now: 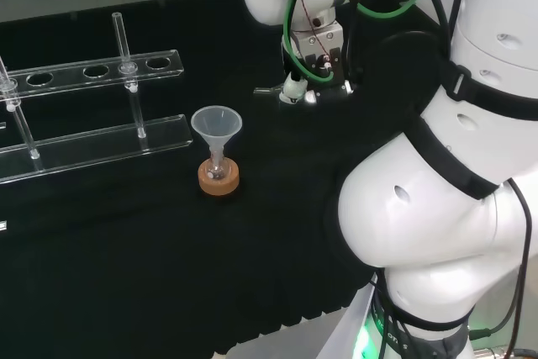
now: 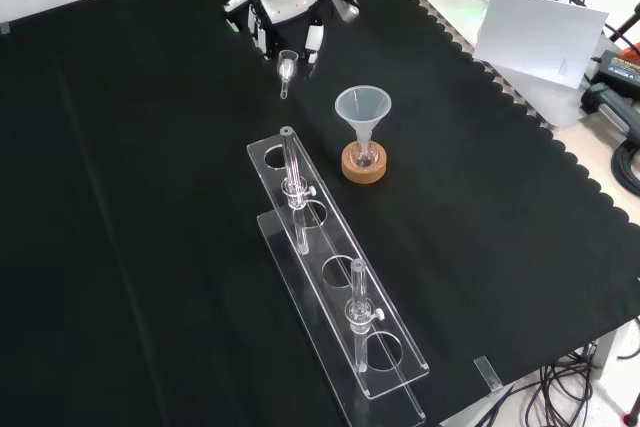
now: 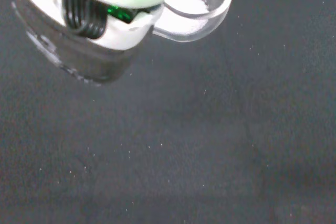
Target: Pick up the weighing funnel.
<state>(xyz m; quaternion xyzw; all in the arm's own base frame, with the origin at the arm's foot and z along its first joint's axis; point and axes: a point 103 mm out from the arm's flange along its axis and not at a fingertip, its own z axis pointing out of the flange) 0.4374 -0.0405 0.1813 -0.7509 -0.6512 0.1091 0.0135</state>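
The weighing funnel (image 2: pixel 287 68) is a small clear scoop with a short stem, and it sits between the fingers of my black and white hand (image 2: pixel 288 9) near the far edge of the cloth in the front view. The fingers (image 2: pixel 314 42) are curled in on both sides of the scoop. Its stem points toward the rack. In the wrist view the scoop (image 3: pixel 195 10) holds white powder, close under a finger (image 3: pixel 100 22). In the head view the hand (image 1: pixel 314 63) hangs low over the cloth and the clear stem (image 1: pixel 266 89) sticks out to its left.
The big funnel (image 2: pixel 362 107) stands in a small flask on a cork ring (image 2: pixel 363 165), a short way in front of the hand; the funnel (image 1: pixel 217 126) is left of the hand in the head view. A clear rack (image 2: pixel 335 282) holds two tubes. The arm's white links (image 1: pixel 437 208) stand at the right.
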